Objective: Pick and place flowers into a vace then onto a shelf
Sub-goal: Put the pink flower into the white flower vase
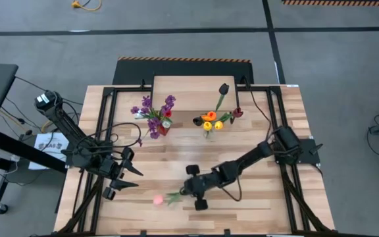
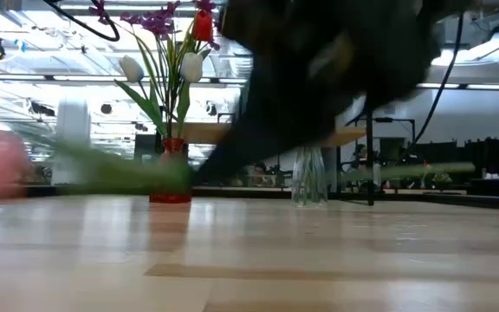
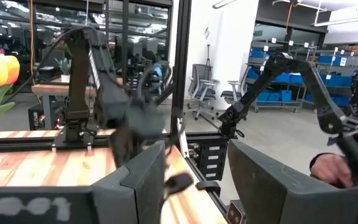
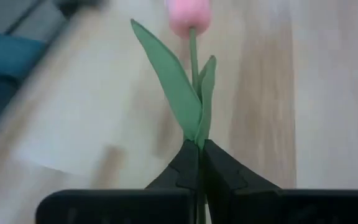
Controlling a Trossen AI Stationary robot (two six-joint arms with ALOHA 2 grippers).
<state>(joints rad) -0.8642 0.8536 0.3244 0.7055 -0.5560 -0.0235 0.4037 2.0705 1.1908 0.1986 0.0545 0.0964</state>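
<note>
**Pink tulip pinched at the stem**

Right gripper (image 4: 199,163) fingers pressed together on the pink tulip (image 1: 158,199) stem, low over the table (image 1: 255,210) front. Tulip seems to be held level. Left gripper (image 1: 131,178) waits nearby, fingers spread. Behind: two vases, shelf (image 1: 189,89).

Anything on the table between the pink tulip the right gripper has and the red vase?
No. In the high view, only bare plank tabletop lies between the pink tulip, held in the right gripper, and the red vase.

Pink tulip (image 4: 189,15) held just above table, stem pinched; shelf (image 1: 189,92) bare.
</note>
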